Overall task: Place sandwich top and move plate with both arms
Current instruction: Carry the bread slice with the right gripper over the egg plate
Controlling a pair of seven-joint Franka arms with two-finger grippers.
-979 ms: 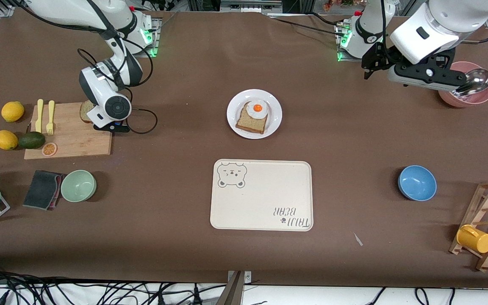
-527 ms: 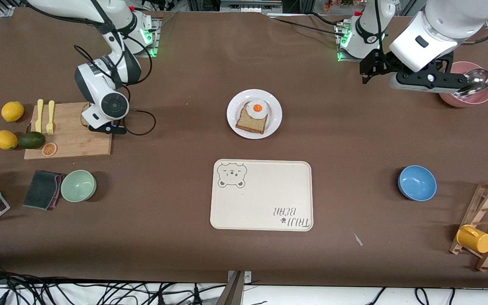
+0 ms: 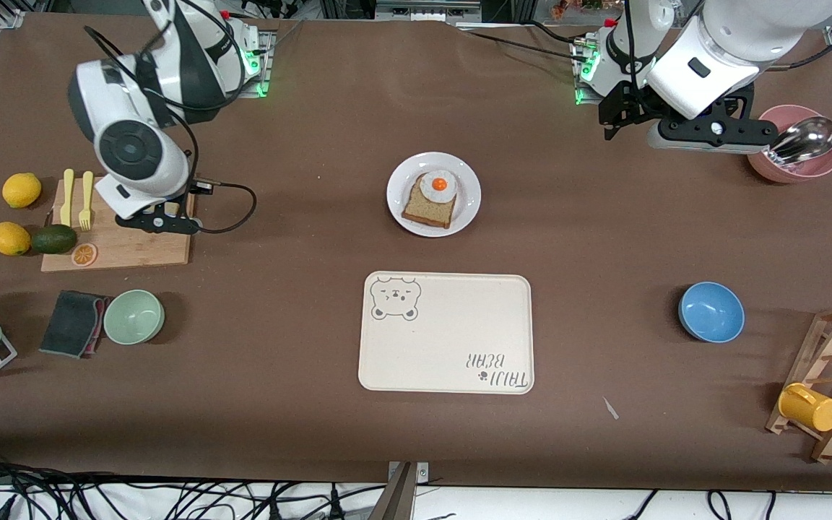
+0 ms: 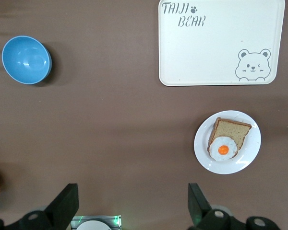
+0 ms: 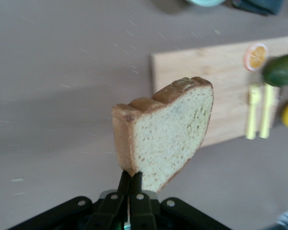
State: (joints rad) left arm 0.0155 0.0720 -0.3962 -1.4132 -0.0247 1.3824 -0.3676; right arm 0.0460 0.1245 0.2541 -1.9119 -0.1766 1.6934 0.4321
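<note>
My right gripper [image 5: 130, 176] is shut on a lower corner of the sandwich top [image 5: 168, 129], a plain slice of light-brown bread with a darker crust, held upright in the air. In the front view the right gripper [image 3: 156, 220] hangs over the wooden cutting board [image 3: 134, 249], and the arm hides the slice. The white plate [image 3: 468, 206] sits mid-table and carries a bread slice with a fried egg [image 3: 432, 201]. My left gripper [image 4: 133, 201] is open and empty. It hovers near the left arm's base, beside the pink bowl [image 3: 824, 165]. The left wrist view also takes in the plate [image 4: 252, 143].
A cream bear tray [image 3: 445, 361] lies nearer the front camera than the plate. A blue bowl [image 3: 711, 312] and a rack with a yellow mug [image 3: 809, 406] stand toward the left arm's end. Two lemons, an avocado [image 3: 53, 238], a fork, a knife and a green bowl [image 3: 133, 316] surround the board.
The right arm has risen off the cutting board with the bread slice in its gripper. The left arm has drifted slightly toward its base, still open.
</note>
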